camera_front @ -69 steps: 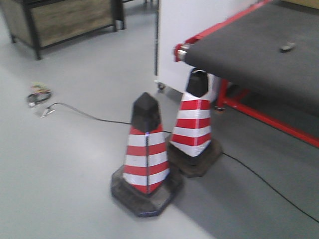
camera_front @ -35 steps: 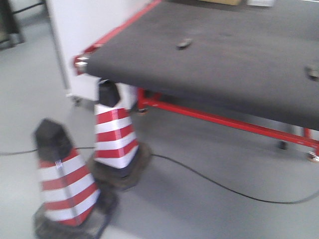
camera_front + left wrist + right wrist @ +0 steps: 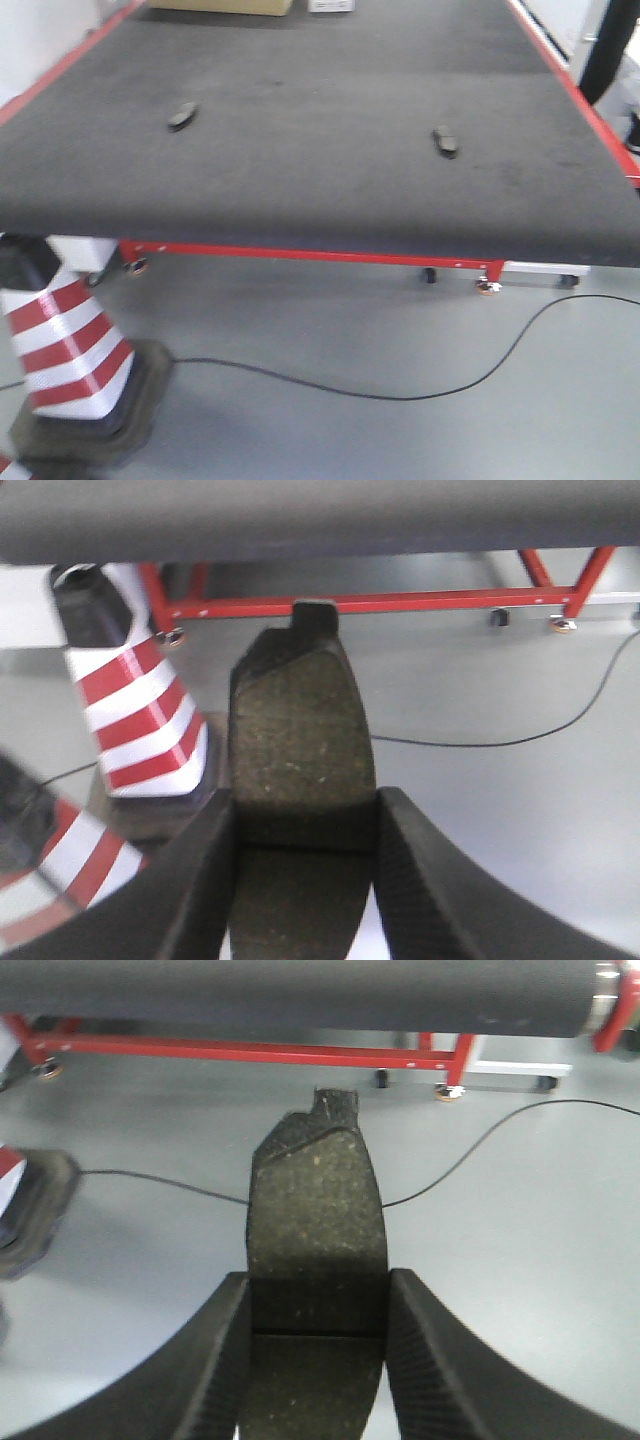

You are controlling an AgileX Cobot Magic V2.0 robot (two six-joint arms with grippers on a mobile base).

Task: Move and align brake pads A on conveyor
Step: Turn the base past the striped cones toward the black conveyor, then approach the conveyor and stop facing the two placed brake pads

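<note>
Two brake pads lie apart on the dark-grey conveyor (image 3: 320, 200): one brake pad (image 3: 182, 115) at the left, another brake pad (image 3: 445, 141) at the right. My left gripper (image 3: 305, 815) is shut on a third brake pad (image 3: 300, 740), grey face up, held over the floor below the belt's front edge. My right gripper (image 3: 318, 1300) is likewise shut on a brake pad (image 3: 317, 1215), its tab pointing toward the conveyor (image 3: 300, 995). Neither gripper shows in the front view.
A red-and-white traffic cone (image 3: 65, 345) stands on the floor at the belt's front left corner, also the cone (image 3: 135, 715) in the left wrist view. A black cable (image 3: 400, 390) snakes across the floor. The red frame (image 3: 310, 255) with castors runs under the belt.
The front view has swung right: the two cones slid left, one out of frame, and the conveyor now fills the view square-on, with a second pad on it showing.
</note>
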